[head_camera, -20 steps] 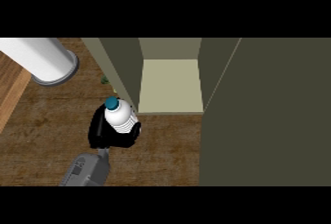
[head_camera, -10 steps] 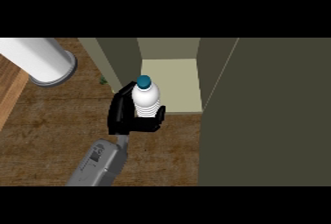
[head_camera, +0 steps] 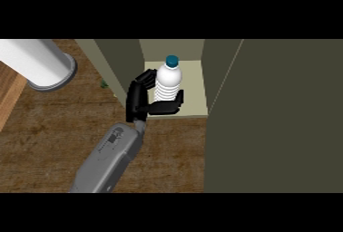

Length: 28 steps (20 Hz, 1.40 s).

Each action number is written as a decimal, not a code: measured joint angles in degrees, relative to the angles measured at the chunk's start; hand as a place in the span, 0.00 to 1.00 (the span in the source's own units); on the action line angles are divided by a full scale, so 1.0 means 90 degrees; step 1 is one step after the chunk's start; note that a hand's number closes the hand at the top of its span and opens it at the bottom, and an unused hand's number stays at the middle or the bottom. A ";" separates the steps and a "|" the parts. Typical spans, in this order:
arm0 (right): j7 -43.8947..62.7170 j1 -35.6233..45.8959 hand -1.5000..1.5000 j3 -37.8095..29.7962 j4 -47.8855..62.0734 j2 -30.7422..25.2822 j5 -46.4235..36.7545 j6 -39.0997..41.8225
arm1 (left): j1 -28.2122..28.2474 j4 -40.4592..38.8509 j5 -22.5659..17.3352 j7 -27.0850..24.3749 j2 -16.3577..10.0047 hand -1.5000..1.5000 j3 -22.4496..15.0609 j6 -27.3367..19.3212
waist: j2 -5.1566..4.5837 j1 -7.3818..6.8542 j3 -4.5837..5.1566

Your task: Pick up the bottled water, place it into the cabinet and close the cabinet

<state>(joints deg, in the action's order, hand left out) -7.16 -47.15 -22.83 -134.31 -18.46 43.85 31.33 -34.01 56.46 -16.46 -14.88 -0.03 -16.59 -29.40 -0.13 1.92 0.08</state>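
Bottled water point(head_camera: 169, 84) farther in, base hidden

The left hand point(head_camera: 136, 102) curls round the bottled water point(head_camera: 169, 80). Its thumb and palm cover the bottle's lower part, so the base does not show, and whether it touches the cabinet point(head_camera: 193, 86) floor cannot be told. Behind the hand, the forearm point(head_camera: 110, 158) is cut off at the view's lower edge. Well to the hand's left, a white cylinder point(head_camera: 33, 63) runs out past the upper left edge. Just left of the hand, a green speck point(head_camera: 104, 84) is too small to identify. Right of the hand, the cabinet door point(head_camera: 281, 113) is cut by the right edge.
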 measured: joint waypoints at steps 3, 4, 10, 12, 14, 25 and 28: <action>0.0028 0.0022 0.00 -0.0003 0.0018 -0.0014 0.0045 0.0030 | -0.0460 -0.0594 -0.0107 -0.0018 0.0002 1.00 0.0110 0.0000 | -0.0011 0.0013 0.0000; 0.0012 0.0029 0.00 -0.0030 0.0023 -0.0030 0.0062 0.0061 | -0.0611 -0.0804 -0.0196 -0.0060 0.0001 1.00 0.0154 -0.0012 | -0.0017 0.0033 0.0001; 0.0045 0.0033 0.00 -0.0118 0.0046 -0.0143 0.0194 0.0054 | -0.1300 -0.1831 -0.0612 -0.0388 0.0002 1.00 0.0284 -0.0050 | -0.0041 0.0109 0.0004; 0.0065 0.0124 0.00 -0.0031 0.0071 -0.0134 0.0214 0.0070 | -0.1584 -0.2221 -0.0758 -0.0554 0.0002 1.00 0.0307 -0.0116 | -0.0055 0.0143 0.0003; 0.0063 0.0148 0.00 -0.0028 0.0074 -0.0129 0.0238 0.0068 | -0.1817 -0.2570 -0.0807 -0.0724 0.0002 1.00 0.0376 -0.0129 | -0.0060 0.0155 0.0003; 0.0086 0.0212 0.00 0.0070 0.0124 -0.0126 0.0344 0.0207 | -0.3011 -0.4325 -0.0679 -0.1269 -0.0054 0.00 0.0683 -0.0319 | -0.0109 0.0253 0.0002; 0.0072 0.0268 0.00 0.0046 0.0139 -0.0137 0.0359 0.0264 | -0.3270 -0.4672 -0.0620 -0.1233 -0.0032 0.00 0.0709 -0.0366 | -0.0115 0.0270 0.0001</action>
<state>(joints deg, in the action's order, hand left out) -6.51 -44.74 -22.42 -133.05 -19.70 47.08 33.71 -63.45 14.41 -22.04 -25.98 -0.32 -10.21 -32.69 -1.17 4.34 0.09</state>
